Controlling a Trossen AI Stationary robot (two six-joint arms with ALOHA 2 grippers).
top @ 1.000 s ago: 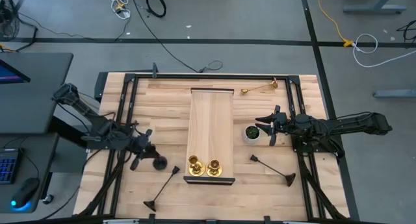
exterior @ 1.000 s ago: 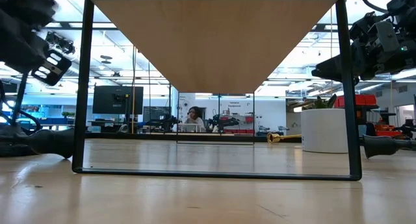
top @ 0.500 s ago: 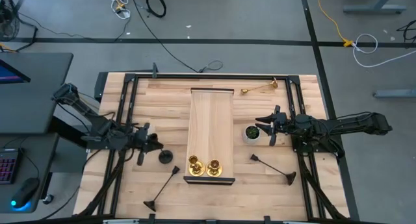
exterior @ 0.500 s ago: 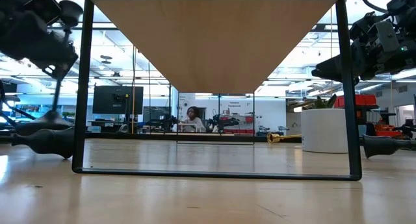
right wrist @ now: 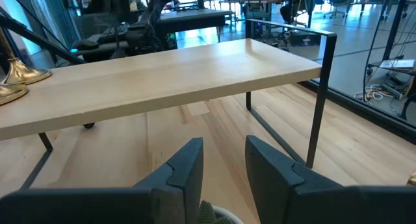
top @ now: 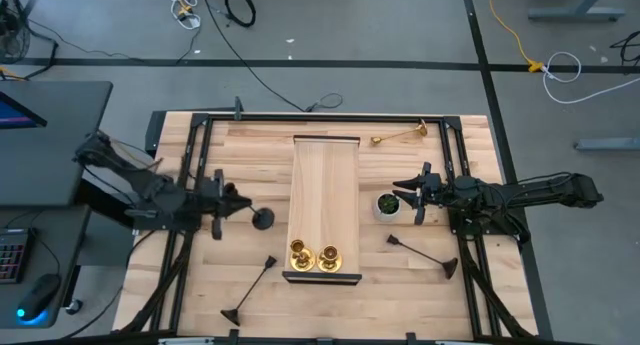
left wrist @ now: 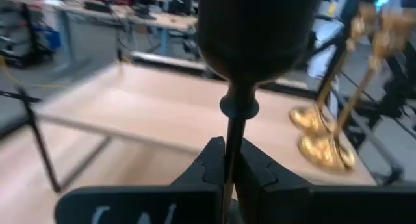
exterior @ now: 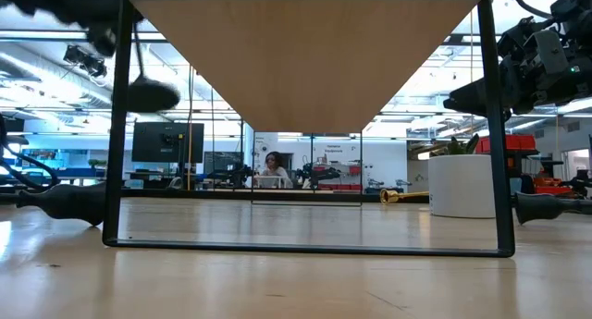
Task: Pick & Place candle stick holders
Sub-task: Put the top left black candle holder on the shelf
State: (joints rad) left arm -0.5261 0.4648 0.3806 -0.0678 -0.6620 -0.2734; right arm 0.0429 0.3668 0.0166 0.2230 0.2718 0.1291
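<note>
My left gripper [top: 236, 211] is shut on a matte black candle stick holder [top: 260, 219], which hangs above the table left of the raised wooden shelf [top: 325, 185]. Its round base [exterior: 153, 95] shows high up in the low view. Two brass-gold holders [top: 314, 255] stand on their bases at the shelf's near end. Two more black holders [top: 250, 290] [top: 422, 253] and a gold one [top: 400, 136] lie on their sides on the table. My right gripper [top: 412, 193] stands open, still, just above the small white plant pot [top: 387, 204]. My left gripper pinches the black holder's thin stem [left wrist: 229, 160] between its two fingers, below the small knob [left wrist: 238, 107] under the candle cup. The fingers come almost level from the table's left and close across the stem. The holder is lifted clear, its base [left wrist: 259, 29] pointing toward the shelf.
The shelf stands on a thin black metal frame [exterior: 120, 171] in the table's middle. Black rails [top: 190, 175] run along the table's left, right and far sides. Bare wood lies left of the shelf and at the near edge.
My left gripper has risen and gone toward the table's far edge and a little right, tipping from slanted down to nearly level. The black holder, whose base rested on the table, has come up with it and now hangs clear, base toward the shelf.
</note>
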